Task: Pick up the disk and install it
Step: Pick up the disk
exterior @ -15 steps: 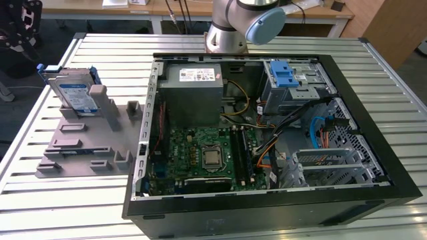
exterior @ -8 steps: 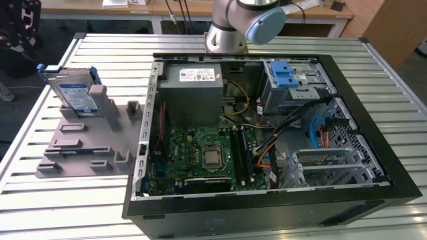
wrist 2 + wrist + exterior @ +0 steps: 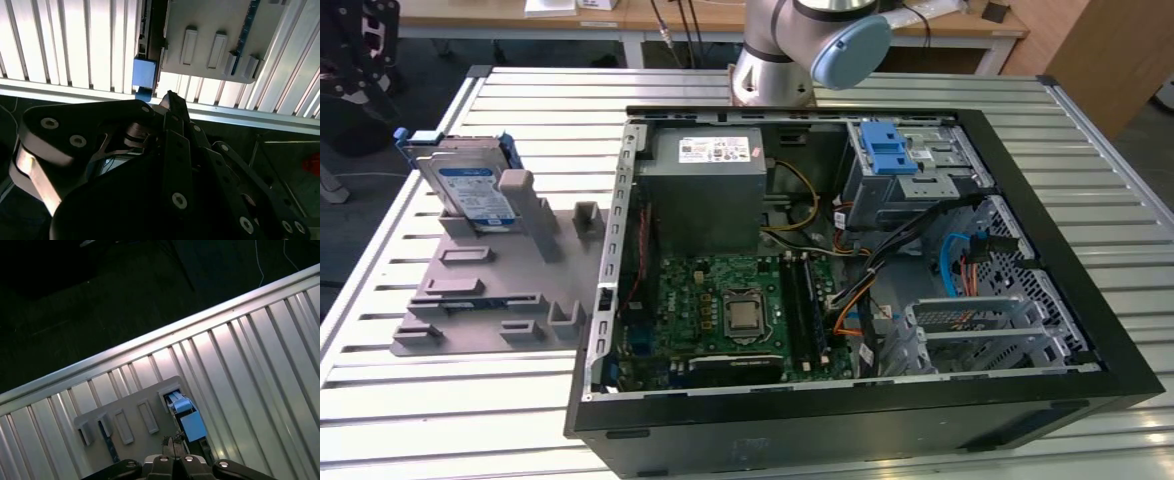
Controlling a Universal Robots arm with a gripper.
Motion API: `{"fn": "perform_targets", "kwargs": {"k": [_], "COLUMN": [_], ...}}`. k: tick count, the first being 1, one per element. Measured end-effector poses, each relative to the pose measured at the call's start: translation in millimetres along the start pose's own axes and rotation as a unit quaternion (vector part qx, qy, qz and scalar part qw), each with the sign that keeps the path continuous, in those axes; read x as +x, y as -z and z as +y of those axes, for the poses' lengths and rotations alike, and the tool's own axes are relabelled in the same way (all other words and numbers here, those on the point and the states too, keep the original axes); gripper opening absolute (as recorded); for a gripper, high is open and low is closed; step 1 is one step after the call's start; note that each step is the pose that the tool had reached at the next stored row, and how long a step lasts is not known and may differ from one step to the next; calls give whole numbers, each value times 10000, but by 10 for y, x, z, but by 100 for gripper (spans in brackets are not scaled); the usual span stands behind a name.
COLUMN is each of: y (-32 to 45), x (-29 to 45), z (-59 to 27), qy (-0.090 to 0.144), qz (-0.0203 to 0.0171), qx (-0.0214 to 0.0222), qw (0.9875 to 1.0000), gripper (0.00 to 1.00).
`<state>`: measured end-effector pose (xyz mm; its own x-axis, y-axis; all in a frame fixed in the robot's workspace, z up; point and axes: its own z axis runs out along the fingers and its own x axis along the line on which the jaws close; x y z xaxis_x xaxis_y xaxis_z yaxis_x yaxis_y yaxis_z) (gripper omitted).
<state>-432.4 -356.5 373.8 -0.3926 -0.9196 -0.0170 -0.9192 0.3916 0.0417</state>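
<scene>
The disk (image 3: 470, 186), with a blue-and-white label and a blue carrier frame, stands on edge in a grey slotted holder (image 3: 480, 290) at the exterior view's left. In both wrist views I look down on it from high up: the disk's blue edge (image 3: 145, 72) (image 3: 187, 421) sits in the holder (image 3: 210, 40) (image 3: 130, 415). My gripper (image 3: 170, 97) (image 3: 173, 442) hangs well above the holder, close to the disk's end in the picture. Its fingertips are together and hold nothing.
An open computer case (image 3: 1107, 340) lies on the slatted metal table (image 3: 534, 110), with a drive cage and its blue latch (image 3: 891, 150) at the far right corner. The arm's base (image 3: 774, 75) stands behind the case. Beyond the table's edge (image 3: 150, 340) is dark floor.
</scene>
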Motion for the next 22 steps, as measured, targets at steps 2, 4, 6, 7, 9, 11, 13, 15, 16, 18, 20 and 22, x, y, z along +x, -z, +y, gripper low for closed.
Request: {"fn": "perform_targets", "kwargs": {"k": [2, 4, 6, 7, 9, 11, 13, 15, 16, 18, 20, 22], "y": [0, 0, 0, -1, -1, -2, -6, -13, -18, -28, -37, -48], "x": [0, 0, 0, 0, 0, -1, 0, -4, -9, -16, -16, -18], "z": [0, 0, 0, 0, 0, 0, 0, 2, 3, 6, 5, 6], "qy": [70, 141, 217, 260, 334, 411, 517, 590, 615, 682, 825, 946], "qz": [3, 5, 7, 9, 11, 10, 6, -3, -9, -19, -17, -14], "qx": [-1, 0, 0, 0, 2, 11, 30, 62, 80, 113, 115, 113], "qw": [10000, 9999, 9998, 9997, 9994, 9992, 9987, 9982, 9981, 9976, 9965, 9955], "gripper": [11, 11, 11, 11, 11, 11, 11, 11, 11, 11, 11, 11]}}
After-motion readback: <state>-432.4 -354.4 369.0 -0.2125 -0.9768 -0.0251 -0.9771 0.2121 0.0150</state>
